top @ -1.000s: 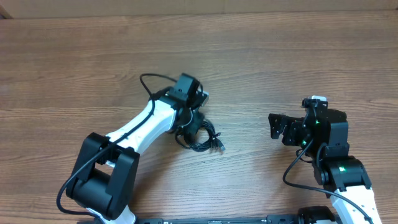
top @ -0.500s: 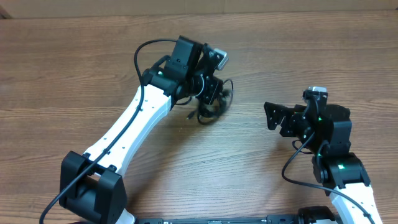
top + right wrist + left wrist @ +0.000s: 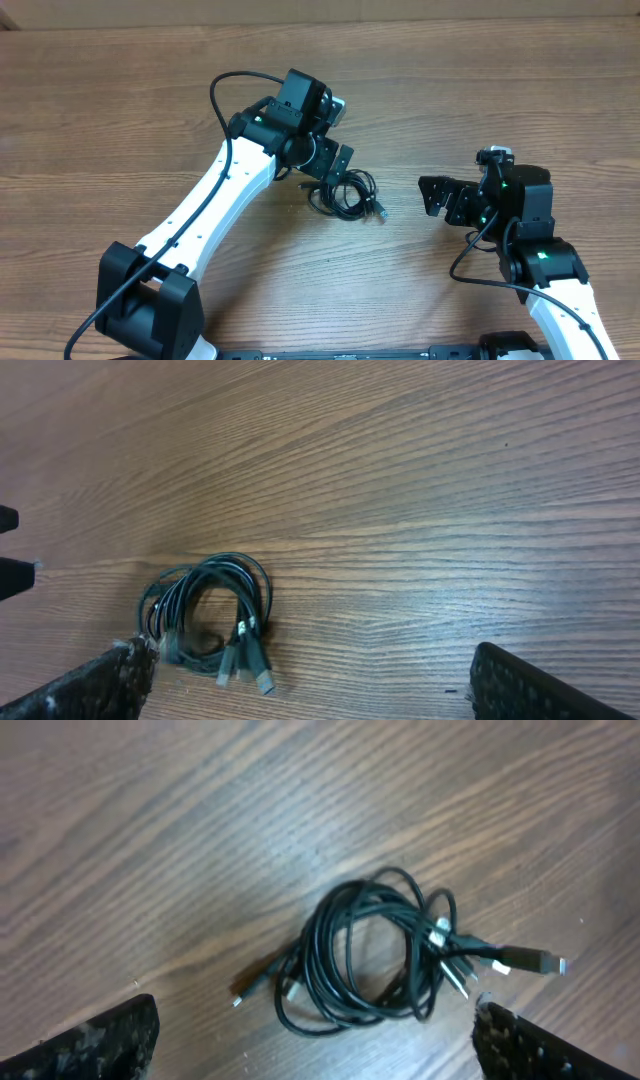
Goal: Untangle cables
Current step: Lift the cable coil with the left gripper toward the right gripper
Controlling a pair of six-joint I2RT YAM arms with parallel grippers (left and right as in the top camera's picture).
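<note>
Cables [image 3: 375, 955] coiled on table [image 3: 150, 820] — left tool [image 3: 335, 163] spread wide above.

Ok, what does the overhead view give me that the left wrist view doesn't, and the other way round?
Only overhead: both arms, with the left gripper open close by the cables, and the right gripper open, apart on the other side. Only left wrist: how the loops overlap, and the cluster of plug ends beside the silvery-tipped plug. Both: one bunched coil lying on the wooden table, held by nothing.
</note>
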